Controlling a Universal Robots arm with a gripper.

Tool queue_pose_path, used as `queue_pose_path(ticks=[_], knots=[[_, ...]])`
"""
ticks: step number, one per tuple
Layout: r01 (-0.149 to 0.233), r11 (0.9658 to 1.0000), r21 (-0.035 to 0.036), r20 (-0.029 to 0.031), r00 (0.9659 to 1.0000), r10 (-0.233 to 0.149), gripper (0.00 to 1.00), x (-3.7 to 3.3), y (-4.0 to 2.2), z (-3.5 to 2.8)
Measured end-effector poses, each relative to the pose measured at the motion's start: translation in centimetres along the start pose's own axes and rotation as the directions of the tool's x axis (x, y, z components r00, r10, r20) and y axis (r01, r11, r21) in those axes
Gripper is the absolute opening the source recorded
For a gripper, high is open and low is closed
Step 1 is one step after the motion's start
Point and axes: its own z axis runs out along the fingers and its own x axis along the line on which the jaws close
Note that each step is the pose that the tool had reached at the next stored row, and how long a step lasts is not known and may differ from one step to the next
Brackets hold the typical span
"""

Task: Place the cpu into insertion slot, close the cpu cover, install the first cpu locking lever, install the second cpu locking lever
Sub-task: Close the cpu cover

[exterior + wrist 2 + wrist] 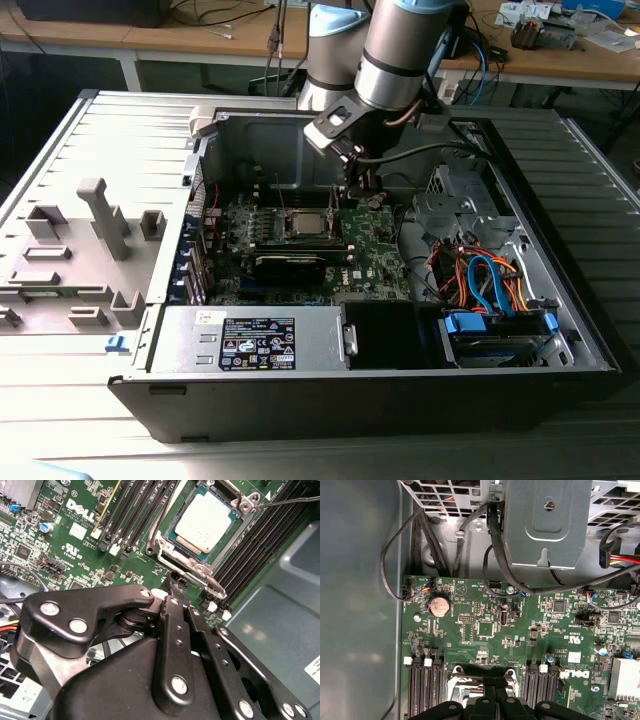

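The cpu [207, 520], a silver-grey square chip, lies in the insertion slot [305, 222] on the green board. The cpu cover [176, 555], a thin metal frame, stands open, leaving the chip uncovered. One thin locking lever [287, 501] sticks out past the socket's corner. The raised cover stands along the socket edge closest to my gripper. In the second wrist view my gripper [175, 580] is shut, its tips just beside that cover. My gripper [362, 190] hangs over the board at the socket's side, towards the exterior view's right.
Black memory slots [135, 510] flank the socket on both sides. A long black card [290, 266] lies in front of the socket. Loose cables [495, 565] and a metal drive cage [545, 520] sit beyond the board, with coloured cables [480, 280] on the exterior view's right.
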Motion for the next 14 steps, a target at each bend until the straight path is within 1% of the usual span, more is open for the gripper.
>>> queue_pose_path(ticks=[9, 13, 14], knots=[[0.0, 1.0, 0.0, -0.0001, 1.0, 0.0, 0.11, 0.03, -0.47, 0.11], [0.002, 1.0, -0.0001, 0.0001, 1.0, -0.002, 0.11, 0.09, -1.24, 0.39], [0.006, 1.0, 0.0001, 0.0009, 1.0, -0.006, 0.11, 0.12, -1.73, 0.66]])
